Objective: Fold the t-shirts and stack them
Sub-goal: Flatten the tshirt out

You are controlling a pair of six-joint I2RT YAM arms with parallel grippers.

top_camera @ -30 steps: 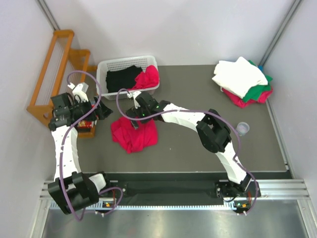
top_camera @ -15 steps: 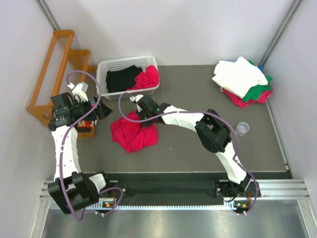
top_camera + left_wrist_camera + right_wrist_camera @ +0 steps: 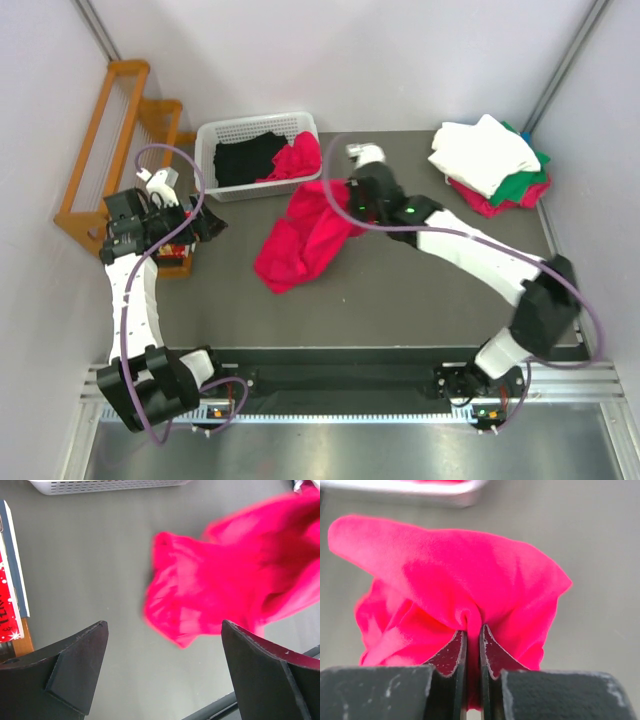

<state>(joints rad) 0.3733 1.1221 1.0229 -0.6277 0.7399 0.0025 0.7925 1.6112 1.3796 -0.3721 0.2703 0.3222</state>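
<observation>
With a few folded shirts (image 3: 490, 165) stacked at two o'clock, the right claw (image 3: 470, 642) pinches the crumpled red shirt (image 3: 305, 235) near table centre, left claw (image 3: 160, 680) wide and empty (more wait in the basket (image 3: 215, 135) at eleven)

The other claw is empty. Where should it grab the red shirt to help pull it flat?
Probably the loose lower-left end of the red t-shirt, the bunched corner lying on the table farthest from the right gripper, which is shut on its upper end. The open left gripper could come in from the left, low over the table: that end is nearest to it, and pulling apart would stretch the cloth.
</observation>
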